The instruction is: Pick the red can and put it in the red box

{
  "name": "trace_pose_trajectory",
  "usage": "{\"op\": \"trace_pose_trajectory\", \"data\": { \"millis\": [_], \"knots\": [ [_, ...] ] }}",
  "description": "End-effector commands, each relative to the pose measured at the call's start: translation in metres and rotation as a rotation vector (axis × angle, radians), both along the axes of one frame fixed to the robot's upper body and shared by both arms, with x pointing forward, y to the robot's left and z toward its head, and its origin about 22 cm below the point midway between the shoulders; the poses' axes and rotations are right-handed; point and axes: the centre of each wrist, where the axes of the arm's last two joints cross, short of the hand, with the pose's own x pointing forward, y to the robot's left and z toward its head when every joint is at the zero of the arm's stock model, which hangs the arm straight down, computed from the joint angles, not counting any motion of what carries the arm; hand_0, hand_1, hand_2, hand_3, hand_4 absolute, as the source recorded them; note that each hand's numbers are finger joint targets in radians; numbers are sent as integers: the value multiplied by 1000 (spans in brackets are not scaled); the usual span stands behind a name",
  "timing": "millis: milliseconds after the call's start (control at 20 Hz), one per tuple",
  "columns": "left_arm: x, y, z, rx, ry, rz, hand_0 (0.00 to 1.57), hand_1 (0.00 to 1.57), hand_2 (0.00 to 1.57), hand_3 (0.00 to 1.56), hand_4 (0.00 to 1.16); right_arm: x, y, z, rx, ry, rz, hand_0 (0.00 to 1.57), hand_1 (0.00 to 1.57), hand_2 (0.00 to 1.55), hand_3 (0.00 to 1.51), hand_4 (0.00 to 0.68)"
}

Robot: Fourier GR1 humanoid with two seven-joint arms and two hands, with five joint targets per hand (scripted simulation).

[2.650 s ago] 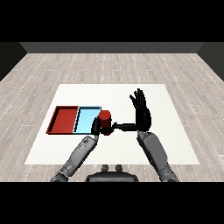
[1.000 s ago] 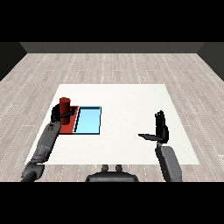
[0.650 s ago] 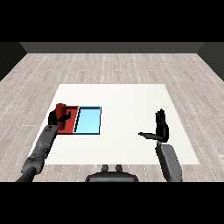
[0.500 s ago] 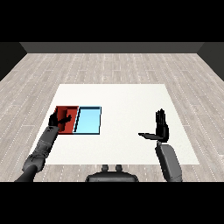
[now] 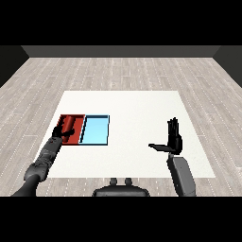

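Nearly done: small red cylindrical can (image 5: 71, 124) lying inside shallow red tray (image 5: 76, 140), far left on white counter (image 5: 137, 108). Black left hand (image 5: 57, 135) beside it, fingers impossible to tell; black right hand (image 5: 174, 140) spread wide.

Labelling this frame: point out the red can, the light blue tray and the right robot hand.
red can (image 5: 67, 124), head view, on its side wall.
light blue tray (image 5: 96, 131), head view, on its bare floor.
right robot hand (image 5: 174, 138), head view, on its palm.
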Motion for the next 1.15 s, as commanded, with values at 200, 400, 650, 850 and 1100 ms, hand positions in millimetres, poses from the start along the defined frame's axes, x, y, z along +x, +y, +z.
{"op": "trace_pose_trajectory", "data": {
  "millis": [200,400,650,850,1100],
  "knots": [
    [4,-3,2,96,211,-40,0,0,0,0,0,-6,8,1,12,-17,58,0,0,0,0,0],
    [9,17,23,26,180,37,0,0,0,0,0,-9,-3,-4,13,-35,25,0,0,0,0,0],
    [10,8,19,-65,-231,86,0,0,0,0,0,-10,2,0,11,-61,58,0,0,0,0,0],
    [40,-21,50,-223,-670,-16,0,0,0,0,0,-11,2,6,27,-55,84,0,0,0,0,0],
    [29,-39,39,-339,-915,-249,0,0,0,0,0,-6,9,5,47,-51,91,0,0,0,0,0]
  ]
}}
